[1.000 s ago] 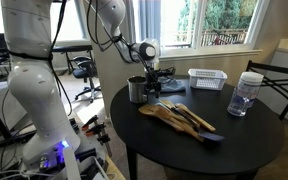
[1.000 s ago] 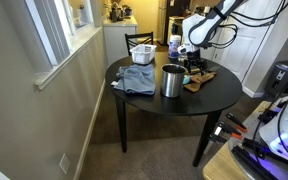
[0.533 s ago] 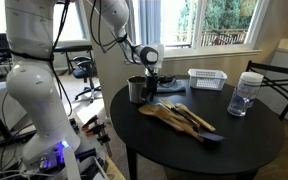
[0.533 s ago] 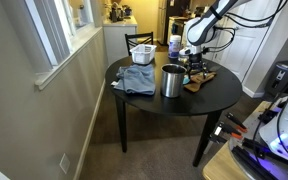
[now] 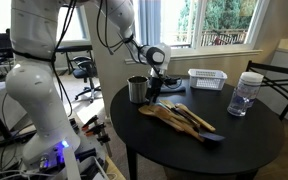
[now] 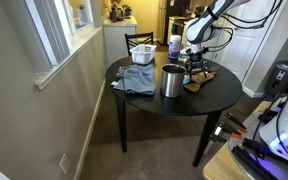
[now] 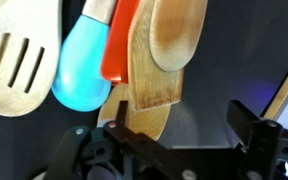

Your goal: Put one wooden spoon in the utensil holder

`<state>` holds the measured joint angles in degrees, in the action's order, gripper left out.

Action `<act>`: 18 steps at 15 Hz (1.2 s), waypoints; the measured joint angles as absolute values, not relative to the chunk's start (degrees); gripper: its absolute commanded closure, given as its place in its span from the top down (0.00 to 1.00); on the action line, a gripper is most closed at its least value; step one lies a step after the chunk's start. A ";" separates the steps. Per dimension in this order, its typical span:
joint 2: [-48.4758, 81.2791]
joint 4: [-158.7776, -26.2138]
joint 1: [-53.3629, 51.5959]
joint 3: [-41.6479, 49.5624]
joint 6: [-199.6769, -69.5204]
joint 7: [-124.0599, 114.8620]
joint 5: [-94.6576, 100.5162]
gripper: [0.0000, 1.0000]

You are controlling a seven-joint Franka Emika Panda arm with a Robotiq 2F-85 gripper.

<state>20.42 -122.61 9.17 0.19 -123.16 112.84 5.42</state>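
tool [image 5: 153, 90] edged nearer wooden spoons [image 7: 170, 40] | jaws wide open above them

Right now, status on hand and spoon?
Hand open above utensil pile. Wooden spoon on table, ungripped. Utensil holder beside, nothing sticking out. Blue spatula crowds the spoon.

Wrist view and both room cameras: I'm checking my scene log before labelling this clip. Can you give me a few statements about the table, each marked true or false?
1. The utensil holder stands upright on the table. True.
2. A wooden spoon sticks out of the holder. False: nothing sticks out of it, and the wooden utensils lie piled on the table.
3. The hand is open and clamps nothing. True.
4. Every utensil in the wrist view is wooden. False: a blue utensil and a red utensil lie among them.
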 measured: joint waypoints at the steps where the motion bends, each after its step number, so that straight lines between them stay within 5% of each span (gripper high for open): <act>1: 20.65 -121.96 9.20 0.20 -123.20 113.02 5.42 1.00; 10: 26.24 -116.79 9.67 0.20 -118.99 113.39 5.42 1.00; 11: 26.85 -116.25 9.72 0.20 -118.69 113.40 5.42 0.75; 18: 28.56 -113.80 9.81 0.18 -117.67 113.40 5.37 0.34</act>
<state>28.56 -113.80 9.81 0.18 -117.67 113.40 5.37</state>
